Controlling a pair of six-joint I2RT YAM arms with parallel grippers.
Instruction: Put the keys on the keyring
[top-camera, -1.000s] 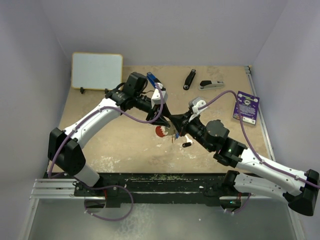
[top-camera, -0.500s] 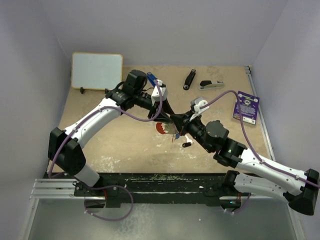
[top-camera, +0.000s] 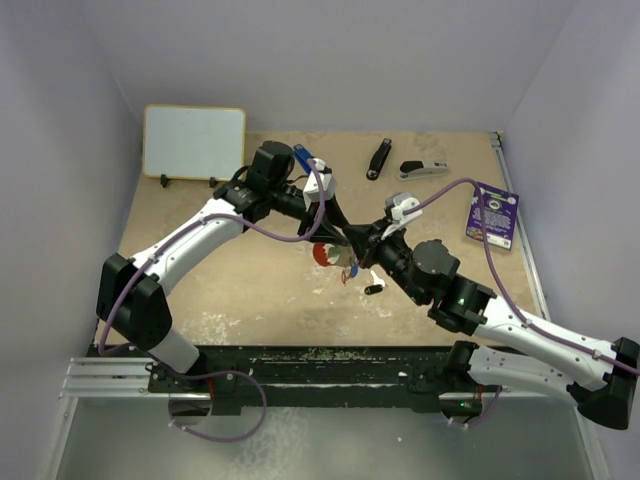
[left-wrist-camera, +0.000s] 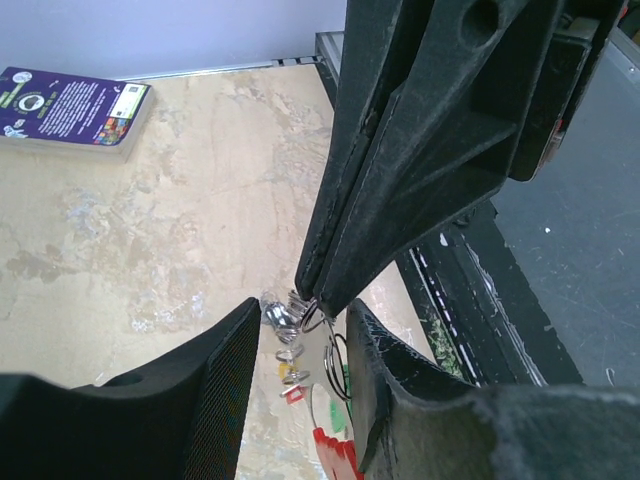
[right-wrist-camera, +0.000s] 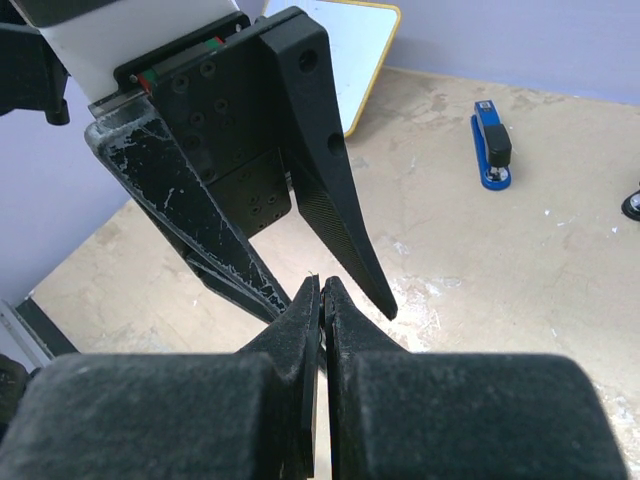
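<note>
The keyring (left-wrist-camera: 337, 362) is a thin silver ring with a short chain (left-wrist-camera: 279, 318), a red fob (top-camera: 322, 255) and small yellow and green pieces. It hangs above the table's middle. My right gripper (top-camera: 351, 240) is shut on the ring's top, as its tips (left-wrist-camera: 316, 296) show in the left wrist view. My left gripper (left-wrist-camera: 303, 318) is open, one finger (left-wrist-camera: 210, 390) on each side of the hanging bunch; the ring is close to its right finger (left-wrist-camera: 400, 390). One black-headed key (top-camera: 373, 289) lies on the table just below. In the right wrist view the shut fingers (right-wrist-camera: 322, 290) hide the ring.
A blue stapler (top-camera: 305, 158), a black stapler (top-camera: 378, 158) and a grey stapler (top-camera: 423, 169) lie along the far side. A purple book (top-camera: 494, 215) lies at the right edge and a whiteboard (top-camera: 194, 141) at the far left. The black base rail (left-wrist-camera: 480, 290) runs along the near edge.
Both grippers and the hanging keyring have shifted slightly toward the far side. The red fob sits a little higher in the top view. The grip on the ring is unchanged.
</note>
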